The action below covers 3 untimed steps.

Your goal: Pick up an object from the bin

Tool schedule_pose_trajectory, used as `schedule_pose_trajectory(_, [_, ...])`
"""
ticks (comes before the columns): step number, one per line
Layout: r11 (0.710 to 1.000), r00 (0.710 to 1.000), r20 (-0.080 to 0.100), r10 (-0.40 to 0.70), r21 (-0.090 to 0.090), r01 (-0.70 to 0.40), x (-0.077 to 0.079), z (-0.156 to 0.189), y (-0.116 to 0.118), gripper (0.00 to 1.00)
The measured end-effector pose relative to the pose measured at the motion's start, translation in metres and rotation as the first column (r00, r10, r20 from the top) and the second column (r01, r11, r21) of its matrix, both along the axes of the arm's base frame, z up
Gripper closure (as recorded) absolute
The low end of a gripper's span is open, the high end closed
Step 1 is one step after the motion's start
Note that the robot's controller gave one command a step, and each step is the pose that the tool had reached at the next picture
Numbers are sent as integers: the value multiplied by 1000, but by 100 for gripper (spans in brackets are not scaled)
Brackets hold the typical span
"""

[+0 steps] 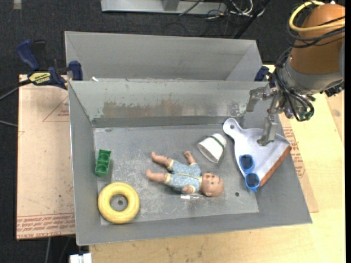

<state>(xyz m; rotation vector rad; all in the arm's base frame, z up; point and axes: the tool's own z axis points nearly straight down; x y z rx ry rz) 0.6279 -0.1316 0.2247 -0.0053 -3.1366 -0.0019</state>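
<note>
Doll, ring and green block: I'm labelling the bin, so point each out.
doll [184, 175], camera view, on its torso.
ring [118, 216], camera view, on its near side.
green block [102, 162], camera view, on its middle.

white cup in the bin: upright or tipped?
Tipped. The white cup lies on its side on the bin floor, near the doll.

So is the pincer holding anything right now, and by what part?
Nothing is held; the open pincer is above the white paddle-shaped board.
</note>
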Motion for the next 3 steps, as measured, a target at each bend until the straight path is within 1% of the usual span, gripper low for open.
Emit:
schedule_pose_trajectory(1, [1000, 1000, 8, 2, -1, -2, 1, 5, 1, 0])
schedule_pose_trajectory(2, [998, 997, 11, 71, -2, -71, -7, -36, 9, 0])
schedule_pose_trajectory(3, [998, 998, 9, 58, -1, -58, -27, -110, 33, 100])
